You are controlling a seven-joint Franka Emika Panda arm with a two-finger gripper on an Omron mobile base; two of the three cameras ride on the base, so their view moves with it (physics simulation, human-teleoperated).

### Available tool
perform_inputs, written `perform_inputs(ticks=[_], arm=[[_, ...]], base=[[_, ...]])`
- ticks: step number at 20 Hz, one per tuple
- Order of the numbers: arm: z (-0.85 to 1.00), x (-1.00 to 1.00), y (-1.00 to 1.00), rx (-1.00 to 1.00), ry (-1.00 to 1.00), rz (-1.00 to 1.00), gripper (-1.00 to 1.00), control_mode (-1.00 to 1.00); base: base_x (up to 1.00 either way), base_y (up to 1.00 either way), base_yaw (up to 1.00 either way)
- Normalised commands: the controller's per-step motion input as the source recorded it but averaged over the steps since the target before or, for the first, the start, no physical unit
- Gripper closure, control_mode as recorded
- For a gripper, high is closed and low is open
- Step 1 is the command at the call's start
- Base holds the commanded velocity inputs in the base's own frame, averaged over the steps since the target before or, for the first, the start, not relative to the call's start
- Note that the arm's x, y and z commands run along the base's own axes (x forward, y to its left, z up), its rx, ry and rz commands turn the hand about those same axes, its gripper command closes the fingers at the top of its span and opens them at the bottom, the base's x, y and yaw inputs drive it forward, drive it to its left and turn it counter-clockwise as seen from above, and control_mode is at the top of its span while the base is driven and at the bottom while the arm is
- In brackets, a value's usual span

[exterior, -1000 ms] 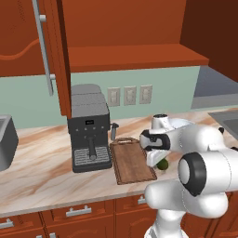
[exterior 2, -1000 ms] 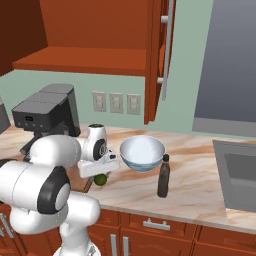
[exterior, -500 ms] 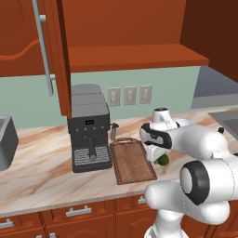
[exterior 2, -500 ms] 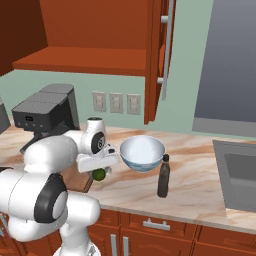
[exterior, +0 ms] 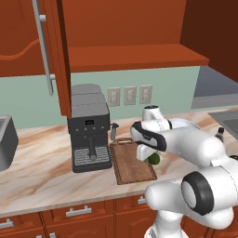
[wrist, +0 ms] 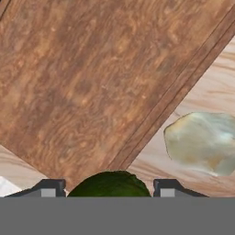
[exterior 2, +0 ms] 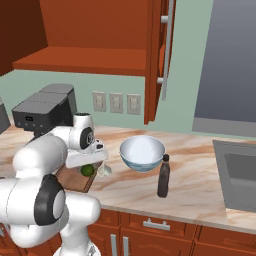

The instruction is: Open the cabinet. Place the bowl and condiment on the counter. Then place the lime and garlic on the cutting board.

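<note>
Currently the gripper (wrist: 109, 187) holds the lime (wrist: 109, 183) between its fingers (wrist: 167, 187), just off the board's (wrist: 92, 82) rim. Garlic (wrist: 202, 142) lies beyond the fingers, on the counter (wrist: 220, 87). Judged light, firm, smooth and rollable; grip across its widest middle.

Garlic (wrist: 199, 143) beside cutting board (wrist: 92, 82)

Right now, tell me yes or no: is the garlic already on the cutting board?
No. In the hand view the garlic lies on the counter, apart from the rim of the cutting board.
</note>
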Motion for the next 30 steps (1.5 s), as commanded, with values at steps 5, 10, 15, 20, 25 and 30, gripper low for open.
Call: perform_inputs(ticks=[5, 10, 15, 20, 25, 30], arm=[[0.04, 0.19, 0.44, 0.00, -0.05, -0.01, 1.00, -1.00], [0.00, 0.35, 0.25, -0.02, -0.04, 0.00, 1.00, -1.00], [0.00, 0.36, 0.17, -0.01, -0.05, 0.00, 1.00, -1.00], [0.00, 0.30, 0.25, 0.00, -0.04, 0.00, 1.00, -1.00], [-0.03, 0.03, 0.06, 0.00, -0.03, 0.00, 1.00, -1.00], [-0.16, 0.00, 0.00, 0.00, -0.01, 0.00, 1.00, -1.00]], base=[[0.00, 0.00, 0.00], [0.00, 0.00, 0.00], [0.00, 0.00, 0.00], [0.00, 0.00, 0.00], [0.00, 0.00, 0.00], [0.00, 0.00, 0.00]])
